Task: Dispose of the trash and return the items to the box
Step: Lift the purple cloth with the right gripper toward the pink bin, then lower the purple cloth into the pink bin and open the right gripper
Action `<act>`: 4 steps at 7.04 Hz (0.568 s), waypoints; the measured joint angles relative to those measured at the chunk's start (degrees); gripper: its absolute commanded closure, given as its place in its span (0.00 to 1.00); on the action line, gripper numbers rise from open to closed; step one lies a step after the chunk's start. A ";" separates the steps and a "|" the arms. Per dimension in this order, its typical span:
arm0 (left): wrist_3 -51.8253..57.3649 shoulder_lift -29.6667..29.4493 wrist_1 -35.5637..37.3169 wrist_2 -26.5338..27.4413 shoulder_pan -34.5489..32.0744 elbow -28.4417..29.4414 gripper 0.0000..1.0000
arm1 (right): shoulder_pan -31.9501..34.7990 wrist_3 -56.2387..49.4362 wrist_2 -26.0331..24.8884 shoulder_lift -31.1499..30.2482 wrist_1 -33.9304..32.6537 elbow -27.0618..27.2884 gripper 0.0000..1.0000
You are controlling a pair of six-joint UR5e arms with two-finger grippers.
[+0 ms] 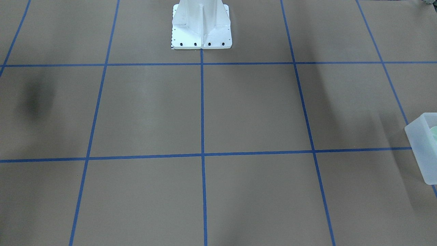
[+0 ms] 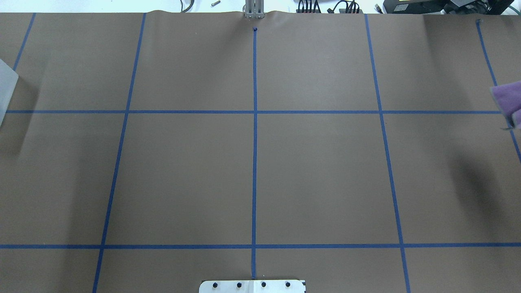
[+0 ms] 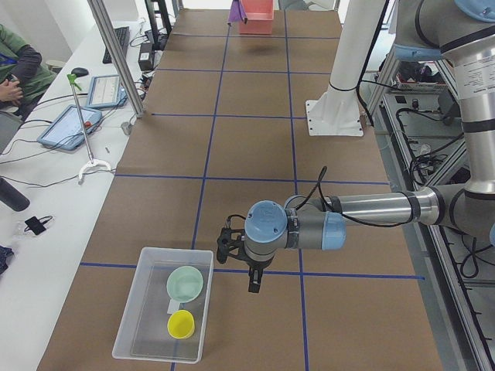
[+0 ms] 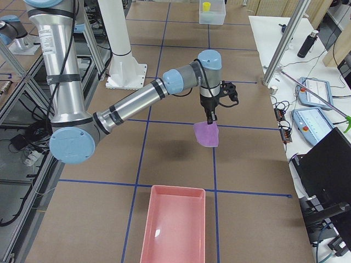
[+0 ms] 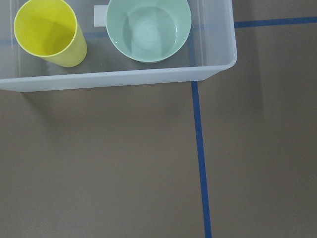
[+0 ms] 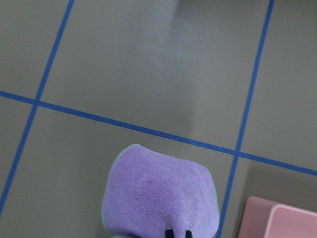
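The mint-green bowl (image 5: pixel 148 29) sits upright inside the translucent box (image 5: pixel 124 78), beside a yellow cup (image 5: pixel 47 32). The exterior left view shows the same: bowl (image 3: pixel 186 283), box (image 3: pixel 128 325). My left gripper (image 3: pixel 254 284) hangs above the table just right of the box's long wall; I cannot tell whether it is open or shut. My right gripper (image 4: pixel 211 118) is shut on a purple cloth (image 4: pixel 206 134) and holds it hanging above the table. The cloth fills the bottom of the right wrist view (image 6: pixel 163 193). It also shows in the overhead view (image 2: pixel 508 101).
A pink tray (image 4: pixel 175 230) lies at the table's right end, and its corner shows in the right wrist view (image 6: pixel 282 220). The white robot base (image 1: pixel 201 27) stands mid-table at the robot's edge. Operators' tablets and cables lie on a side bench (image 3: pixel 69 127).
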 measured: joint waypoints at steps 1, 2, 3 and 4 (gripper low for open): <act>0.01 -0.15 -0.01 0.00 0.01 -0.26 0.02 | 4.56 -6.61 0.53 -2.75 -0.01 -1.70 1.00; 0.02 -0.34 -0.02 0.02 0.01 -0.40 0.02 | 9.29 -13.06 0.63 -4.20 0.01 -5.13 1.00; 0.02 -0.46 0.00 0.05 0.02 -0.67 0.02 | 12.99 -17.22 0.48 -4.87 0.20 -9.16 1.00; 0.02 -0.48 0.04 0.07 0.01 -1.03 0.02 | 15.27 -19.71 0.26 -5.41 0.76 -12.72 1.00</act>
